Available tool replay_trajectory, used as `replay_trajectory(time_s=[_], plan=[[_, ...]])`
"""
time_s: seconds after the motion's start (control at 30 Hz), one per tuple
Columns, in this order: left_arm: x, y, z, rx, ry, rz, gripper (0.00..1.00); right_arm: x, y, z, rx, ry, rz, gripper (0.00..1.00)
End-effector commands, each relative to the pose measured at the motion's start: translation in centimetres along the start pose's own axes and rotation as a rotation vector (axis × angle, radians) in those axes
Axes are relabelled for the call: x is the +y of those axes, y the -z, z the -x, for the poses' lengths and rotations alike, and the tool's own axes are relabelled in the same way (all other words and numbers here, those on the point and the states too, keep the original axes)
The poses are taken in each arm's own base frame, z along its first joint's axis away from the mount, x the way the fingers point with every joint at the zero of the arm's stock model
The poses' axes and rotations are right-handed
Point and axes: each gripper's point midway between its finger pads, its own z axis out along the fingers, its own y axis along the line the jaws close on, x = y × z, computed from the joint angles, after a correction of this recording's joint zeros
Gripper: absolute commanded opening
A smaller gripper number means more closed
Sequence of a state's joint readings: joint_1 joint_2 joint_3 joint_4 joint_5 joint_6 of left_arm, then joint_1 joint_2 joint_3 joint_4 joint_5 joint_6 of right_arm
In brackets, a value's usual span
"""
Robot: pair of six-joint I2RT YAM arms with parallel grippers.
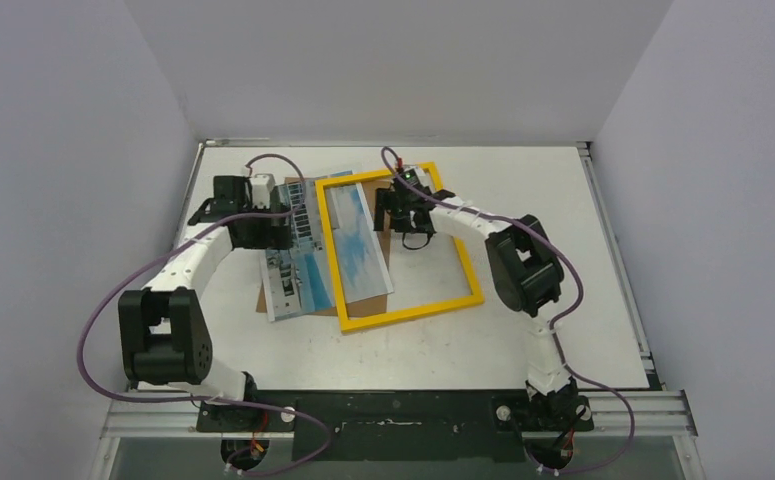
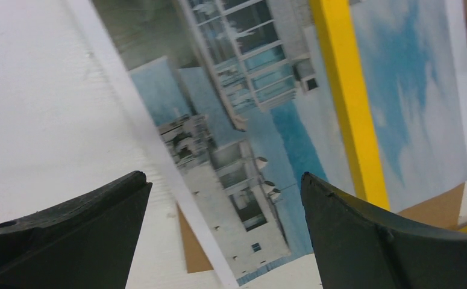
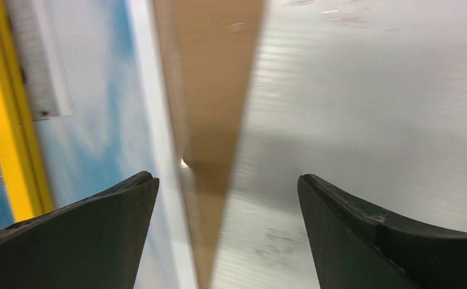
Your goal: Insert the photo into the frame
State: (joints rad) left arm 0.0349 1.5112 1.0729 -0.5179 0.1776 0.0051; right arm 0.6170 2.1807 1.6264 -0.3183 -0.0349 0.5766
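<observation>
Left gripper [image 2: 222, 180]: black fingers spread wide, nothing between them. It hangs over the left border of the photo [image 1: 298, 270], above the white table [image 1: 543, 200].

Right gripper [image 3: 226, 179]: jaws likewise wide apart and empty. It is positioned inside the opening of the frame [image 1: 413, 310], over the right edge of the print, where a strip of brown backing board [image 3: 213, 90] shows beside it.

The photo lies picture side up on the brown board, left of table centre. The frame lies flat, yellow face up, and only partly over the print. Its left bar crosses the picture, so the sky portion shows inside the opening and the building portion sits outside, to the left. The photo is not seated in the frame.
</observation>
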Motion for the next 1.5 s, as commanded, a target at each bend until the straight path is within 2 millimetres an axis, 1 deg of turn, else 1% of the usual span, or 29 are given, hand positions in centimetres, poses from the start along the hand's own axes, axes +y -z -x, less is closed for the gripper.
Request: replay_trajectory(time_s=[0.0, 0.07, 0.17, 0.23, 0.3, 0.4, 0.53, 0.63, 0.77, 0.87, 0.9, 0.93, 1.0, 1.1, 1.13, 1.2, 1.23, 1.27, 1.33, 1.37, 1.4, 1.43, 1.47], plan=[[-3.8, 0.2, 2.5, -0.089, -0.105, -0.038, 0.96, -7.4, 7.5, 7.3, -0.157, -0.056, -0.139, 0.9], [-4.5, -0.8, 2.3, -0.067, -0.126, -0.038, 0.96, -11.3, 9.7, 8.1, -0.2, -0.063, -0.249, 0.9], [-5.2, -2.3, 1.7, -0.022, -0.144, -0.035, 0.98, -16.6, 10.9, 7.1, -0.184, -0.089, -0.357, 0.9], [-5.7, -2.9, 1.6, -0.01, -0.156, -0.037, 0.98, -19.0, 11.1, 6.3, -0.171, -0.118, -0.377, 0.9], [-6.3, -3.3, 1.5, -0.008, -0.17, -0.046, 0.98, -20.3, 10.9, 5.3, -0.155, -0.152, -0.364, 0.9], [-7.0, -3.5, 1.6, -0.009, -0.183, -0.056, 0.99, -19.6, 10.3, 5.1, -0.157, -0.155, -0.313, 0.9], [-7.8, -3.6, 1.5, -0.01, -0.201, -0.066, 0.99, -17.3, 9.4, 4.6, -0.145, -0.124, -0.234, 0.9], [-7.8, -3.8, 1.3, -0.008, -0.204, -0.061, 0.99, -16.1, 8.7, 4.0, -0.125, -0.092, -0.212, 0.9], [-7.2, -4.2, 1.1, 0.007, -0.211, -0.034, 1.0, -15.2, 7.7, 3.1, -0.101, -0.079, -0.2, 0.9], [-6.7, -4.6, 0.8, 0.018, -0.217, -0.012, 1.0, -15.4, 7.1, 2.2, -0.079, -0.071, -0.237, 0.91], [-6.6, -4.7, 0.8, 0.02, -0.22, -0.007, 0.95, -15.6, 6.8, 1.9, -0.068, -0.07, -0.252, 0.92], [-6.5, -4.8, 0.7, 0.021, -0.221, -0.001, 0.95, -15.8, 6.6, 1.7, -0.061, -0.068, -0.267, 0.93], [-6.1, -5.0, 0.6, 0.024, -0.225, 0.011, 0.95, -16.2, 6.4, 1.4, -0.056, -0.054, -0.305, 0.95], [-5.8, -5.3, 0.3, 0.029, -0.231, 0.024, 0.95, -16.1, 6.2, 1.1, -0.054, -0.032, -0.328, 0.98], [-5.6, -5.4, 0.2, 0.028, -0.232, 0.029, 0.95, -16.1, 6.1, 1.0, -0.051, -0.024, -0.336, 1.0], [-5.6, -5.7, 0.1, 0.029, -0.235, 0.028, 0.94, -16.0, 5.7, 0.8, -0.043, -0.01, -0.341, 0.93], [-5.6, -5.8, 0.0, 0.031, -0.235, 0.029, 0.94, -16.0, 5.4, 0.6, -0.036, -0.005, -0.343, 0.89], [-5.6, -6.0, -0.1, 0.034, -0.236, 0.029, 0.94, -15.9, 5.2, 0.5, -0.032, 0.0, -0.344, 0.82], [-5.5, -6.0, -0.1, 0.037, -0.235, 0.03, 0.94, -15.7, 4.8, 0.3, -0.025, 0.005, -0.343, 0.64], [-5.5, -6.1, -0.2, 0.038, -0.237, 0.03, 0.94, -15.6, 4.8, 0.4, -0.025, 0.005, -0.341, 0.52], [-5.4, -6.1, -0.2, 0.037, -0.239, 0.031, 0.94, -15.4, 4.9, 0.6, -0.031, 0.006, -0.338, 0.38], [-5.0, -6.1, -0.2, 0.036, -0.243, 0.053, 0.94, -15.1, 5.1, 1.1, -0.044, 0.003, -0.333, 0.29], [-4.9, -6.1, -0.2, 0.035, -0.245, 0.058, 0.94, -14.9, 5.4, 1.5, -0.056, 0.002, -0.329, 0.24]])
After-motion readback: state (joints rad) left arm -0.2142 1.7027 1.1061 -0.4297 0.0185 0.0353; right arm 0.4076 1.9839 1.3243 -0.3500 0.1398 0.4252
